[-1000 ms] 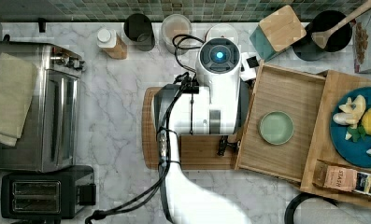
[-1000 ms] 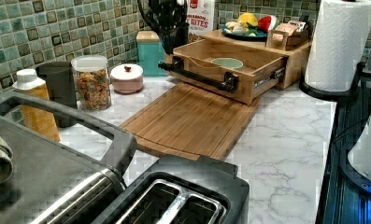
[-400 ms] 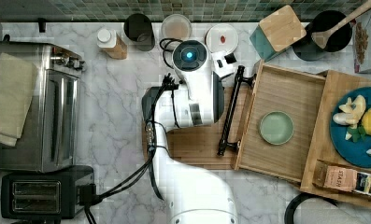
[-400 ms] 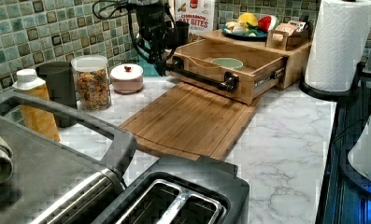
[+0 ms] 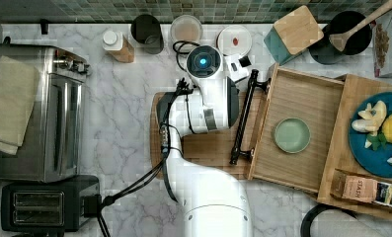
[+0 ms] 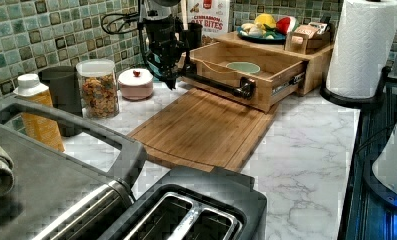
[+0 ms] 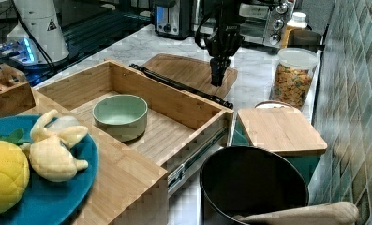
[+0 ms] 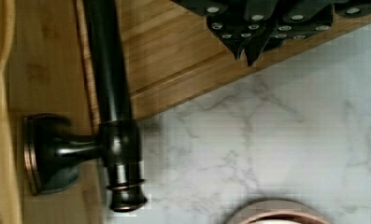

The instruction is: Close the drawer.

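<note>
While pulled out, drawer (image 5: 302, 98), light bamboo, black handle (image 5: 244, 116)

1 drawer (image 5: 302, 133), pulled out, w/ 1 black bar handle (image 5: 244, 116) & 1 green bowl (image 5: 292, 135) inside. 1 cutting board (image 6: 206, 127). 1 toaster (image 5: 48, 203), 1 toaster oven (image 5: 55, 113). 1 paper towel roll (image 6: 362, 47). 1 cereal jar (image 6: 98, 88). 1 blue plate (image 5: 369, 143). 1 robot arm (image 5: 208, 123), 1 claw (image 7: 217, 75).

Drawer (image 5: 302, 101) was light matt bamboo wood, handle (image 8: 109, 70) dark glossy metal; counter (image 5: 129, 128) was smooth polished marble; toaster oven (image 5: 60, 123) brushed metal.
</note>
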Controlling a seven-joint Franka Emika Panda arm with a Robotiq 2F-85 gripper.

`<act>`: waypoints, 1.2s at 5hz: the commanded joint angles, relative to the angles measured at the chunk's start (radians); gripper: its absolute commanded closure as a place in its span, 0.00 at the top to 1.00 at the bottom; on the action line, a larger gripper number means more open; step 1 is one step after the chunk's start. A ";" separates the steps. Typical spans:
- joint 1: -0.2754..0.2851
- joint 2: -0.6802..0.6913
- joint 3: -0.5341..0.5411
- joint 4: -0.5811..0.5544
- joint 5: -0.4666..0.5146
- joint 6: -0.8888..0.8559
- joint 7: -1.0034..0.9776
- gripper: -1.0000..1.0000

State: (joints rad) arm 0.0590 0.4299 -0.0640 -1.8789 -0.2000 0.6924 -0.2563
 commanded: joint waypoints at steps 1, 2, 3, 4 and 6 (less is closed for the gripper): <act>-0.015 -0.038 -0.048 0.061 -0.008 -0.070 -0.017 0.00; -0.061 -0.040 -0.037 0.053 0.033 -0.098 -0.054 0.00; -0.091 -0.084 -0.042 -0.013 0.040 -0.089 -0.081 0.00; -0.113 -0.144 -0.055 -0.091 0.016 -0.063 -0.116 0.00; -0.206 -0.238 -0.100 -0.203 -0.014 0.012 -0.341 0.00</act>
State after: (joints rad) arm -0.0495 0.2712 -0.0886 -2.0879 -0.2007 0.7358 -0.5249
